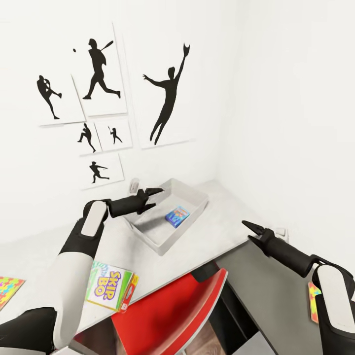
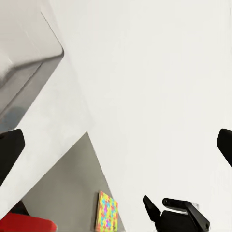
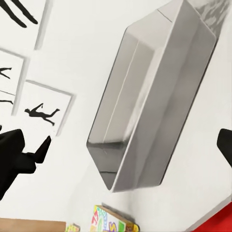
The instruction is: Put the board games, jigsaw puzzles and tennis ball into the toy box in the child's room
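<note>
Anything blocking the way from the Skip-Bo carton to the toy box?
Nothing on the table lies between them. The Skip-Bo carton sits near the front edge, with bare tabletop up to the toy box. Only the left arm stretches above that stretch, its left gripper over the box.

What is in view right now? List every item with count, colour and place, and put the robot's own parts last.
toy box: 1, pale grey, on the table by the wall corner.
blue board game: 1, blue with colourful print, inside the toy box.
Skip-Bo board game: 1, white, green and red, at the table's near edge.
jigsaw puzzles: 2, multicoloured, one at the table's far left, one on the dark grey shelf section by the right arm.
table: 1, pale grey-white, against the walls.
chair: 1, red, tucked under the table.
silhouette prints: 6, black on white, on the wall.
left gripper: 1, black, over the toy box, fingers apart.
right gripper: 1, black, at the table's right end, fingers apart.
</note>
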You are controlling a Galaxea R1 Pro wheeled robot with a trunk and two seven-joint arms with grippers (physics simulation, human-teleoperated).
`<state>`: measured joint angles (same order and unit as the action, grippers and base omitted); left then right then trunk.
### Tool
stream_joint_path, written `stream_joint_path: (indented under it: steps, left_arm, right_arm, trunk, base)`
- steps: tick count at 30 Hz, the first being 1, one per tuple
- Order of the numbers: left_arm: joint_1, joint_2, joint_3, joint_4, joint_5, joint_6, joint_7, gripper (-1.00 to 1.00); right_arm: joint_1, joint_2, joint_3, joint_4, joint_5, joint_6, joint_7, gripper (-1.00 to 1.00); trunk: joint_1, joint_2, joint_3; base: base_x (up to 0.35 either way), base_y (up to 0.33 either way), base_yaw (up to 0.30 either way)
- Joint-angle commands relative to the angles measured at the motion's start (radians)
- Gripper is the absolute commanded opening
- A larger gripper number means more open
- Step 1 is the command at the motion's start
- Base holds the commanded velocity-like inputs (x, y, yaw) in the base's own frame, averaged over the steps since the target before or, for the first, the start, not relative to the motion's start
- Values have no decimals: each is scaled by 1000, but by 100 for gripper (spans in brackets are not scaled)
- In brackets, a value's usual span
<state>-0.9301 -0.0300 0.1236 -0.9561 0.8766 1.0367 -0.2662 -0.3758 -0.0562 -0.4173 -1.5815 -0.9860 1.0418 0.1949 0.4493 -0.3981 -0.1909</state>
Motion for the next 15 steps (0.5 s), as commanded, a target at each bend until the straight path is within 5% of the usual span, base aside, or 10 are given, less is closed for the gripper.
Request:
stream_joint_path:
  steps: [1,4,9,15]
  left_arm:
    - [19,27,3,-38,-10,9,-21,100]
    - [48,71,1,-85,-10,10,-45,100]
    - [127,187,0,-175,-11,10,-158,100]
    - [177,273,1,-197,-13,10,-253,100]
  right_arm:
    - [-1,0,-3,0,10,5,18,100]
    - [-1,-1,-5,0,11,5,31,100]
    - [-2,-3,-17,0,12,5,67,100]
    - [7,-29,-24,0,11,5,80,100]
  trunk:
    - [1,-2,0]
    - [1,-2,4]
    - [1,-2,12]
    - [1,-2,22]
  base:
    - [0,0,0]
    - [0,0,0]
    - [0,0,0]
    - [0,0,0]
